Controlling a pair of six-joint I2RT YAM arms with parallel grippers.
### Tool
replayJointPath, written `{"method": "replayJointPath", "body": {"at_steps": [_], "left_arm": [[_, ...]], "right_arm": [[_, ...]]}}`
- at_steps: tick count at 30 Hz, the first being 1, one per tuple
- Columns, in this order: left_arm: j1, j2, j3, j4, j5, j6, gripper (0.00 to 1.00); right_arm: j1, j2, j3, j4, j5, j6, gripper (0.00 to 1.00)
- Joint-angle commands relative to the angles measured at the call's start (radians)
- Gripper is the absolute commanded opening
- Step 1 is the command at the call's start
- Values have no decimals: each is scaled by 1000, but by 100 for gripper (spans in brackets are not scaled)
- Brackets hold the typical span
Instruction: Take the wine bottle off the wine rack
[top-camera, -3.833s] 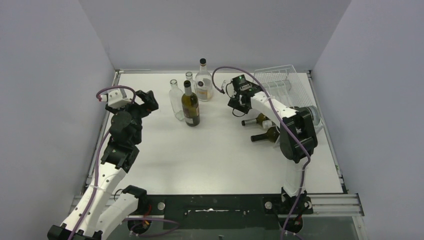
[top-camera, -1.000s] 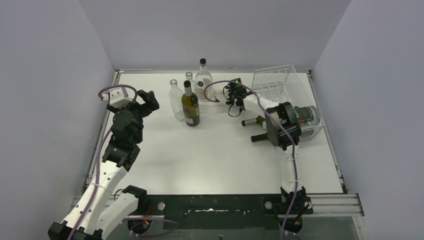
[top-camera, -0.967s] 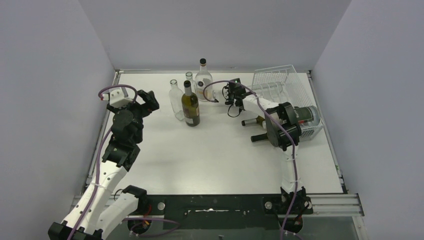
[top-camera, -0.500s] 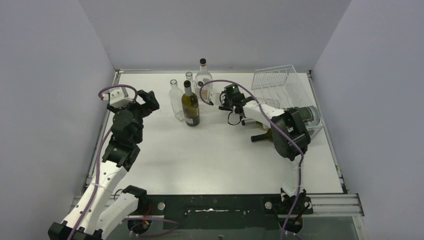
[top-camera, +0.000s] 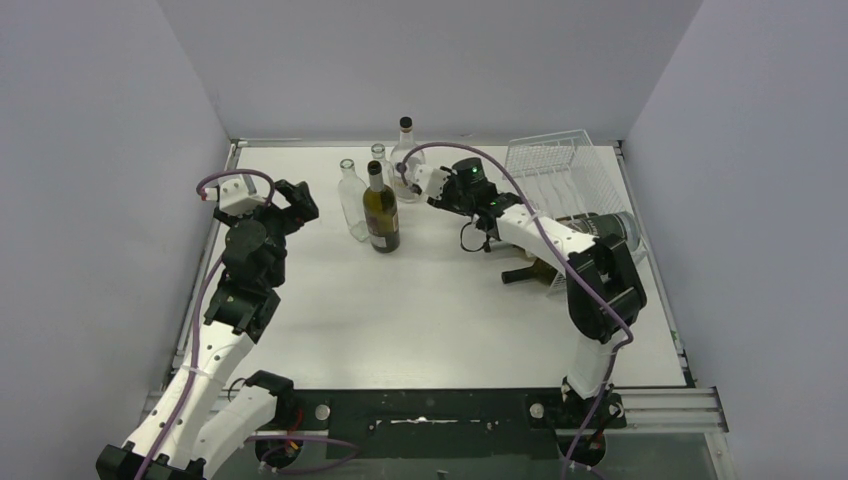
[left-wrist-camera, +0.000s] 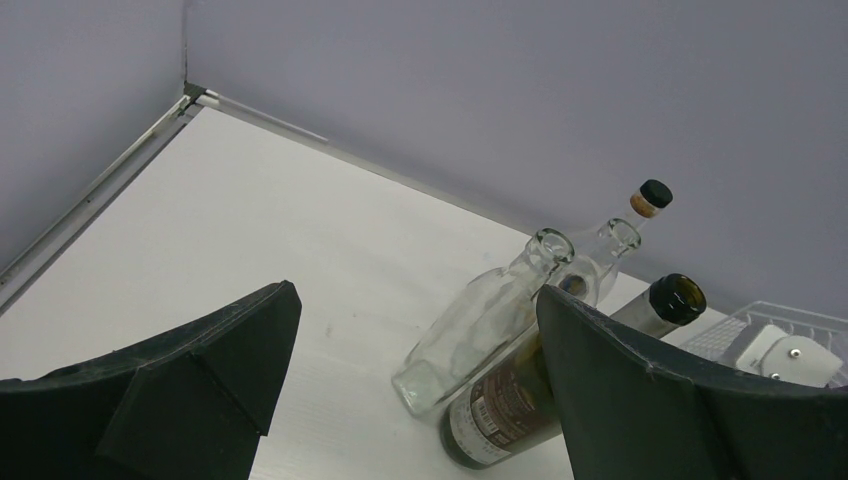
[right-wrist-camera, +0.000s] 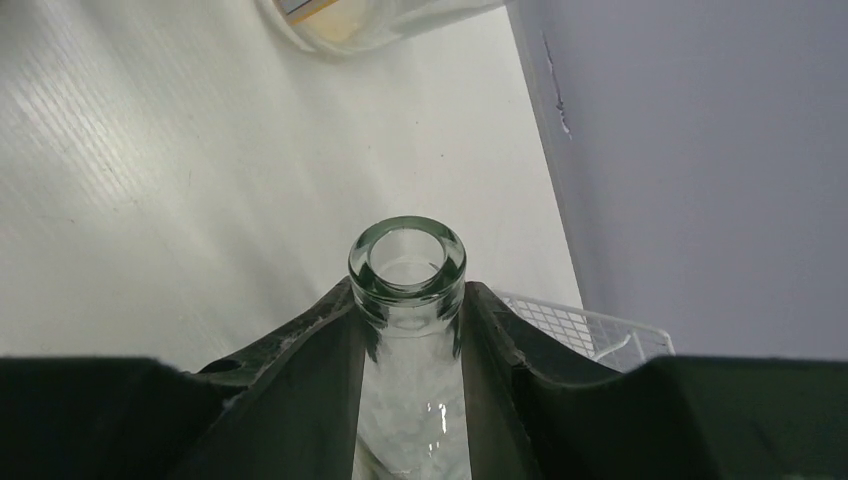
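Right end effector (right-wrist-camera: 407, 298) clamped on clear bottle (right-wrist-camera: 408, 420) neck, bottle lengthwise between fingers; rack (top-camera: 545, 160) lies rightward.

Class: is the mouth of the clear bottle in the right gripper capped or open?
Open: in the right wrist view the clear bottle shows a bare, hollow glass rim, no cap, right gripper clamped on its neck.

The right arm (top-camera: 545, 240) reaches far and left across the table, and the right gripper (right-wrist-camera: 407, 300) is clamped on a clear bottle (right-wrist-camera: 407, 262) at its neck. The left arm (top-camera: 235, 300) stands folded at the left. The left gripper (left-wrist-camera: 415, 305) is spread wide and holds nothing.
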Motion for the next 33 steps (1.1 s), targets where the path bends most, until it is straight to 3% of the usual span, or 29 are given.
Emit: {"method": "replayJointPath", "body": {"at_steps": [1,15,33], "left_arm": [[-2,-17,10,60,15,-2,91],[-2,-16,8,61,16,-3,91],[-2,-16,9,62,22,-3,91]], "right_arm": [[-1,-98,14,93,-62,108,10],[-27,-140,108,161,-246,356,4],[-93,-39,180,451,-597,723,5]]}}
